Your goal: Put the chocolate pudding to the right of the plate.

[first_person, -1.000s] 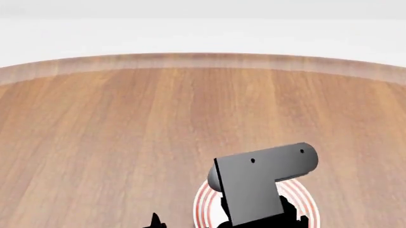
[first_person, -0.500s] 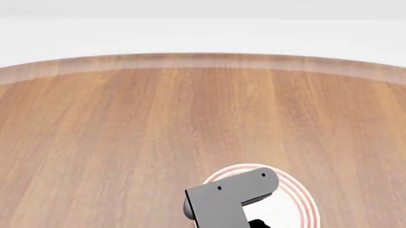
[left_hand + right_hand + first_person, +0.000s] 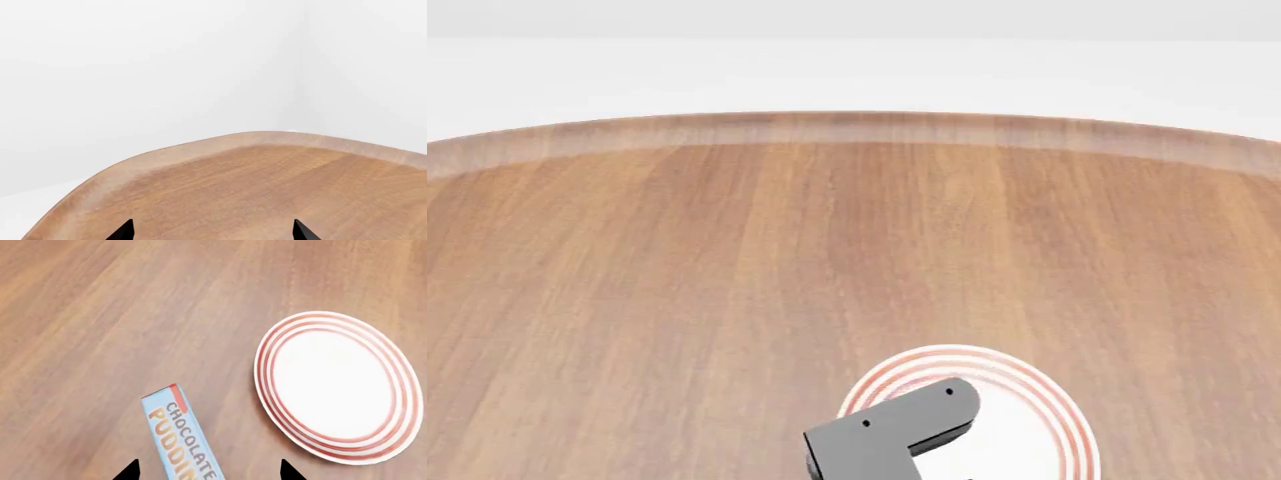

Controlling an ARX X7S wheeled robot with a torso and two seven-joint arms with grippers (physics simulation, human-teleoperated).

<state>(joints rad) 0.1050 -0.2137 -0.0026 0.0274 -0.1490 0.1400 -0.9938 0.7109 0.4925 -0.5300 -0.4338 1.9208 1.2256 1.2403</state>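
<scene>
The chocolate pudding (image 3: 179, 437) lies flat on the wooden table, light blue lettered top up, red corner at its far end. In the right wrist view its near end runs between the two black fingertips of my right gripper (image 3: 208, 473), which is open and holds nothing. The plate (image 3: 337, 387), white with red rings, lies beside the box with a strip of bare wood between them. In the head view the plate (image 3: 1034, 400) is at the bottom middle, partly covered by my right arm's grey link (image 3: 888, 435); the pudding is hidden there. My left gripper (image 3: 213, 233) is open and empty over bare table.
The round wooden table (image 3: 827, 250) stretches far ahead, with its curved far edge (image 3: 854, 128) against a white floor. In the left wrist view the table rim (image 3: 200, 147) curves close to white walls.
My right arm's grey link has slid down and left in the head view, uncovering most of the plate. The black fingertip at the bottom edge has gone out of view.
</scene>
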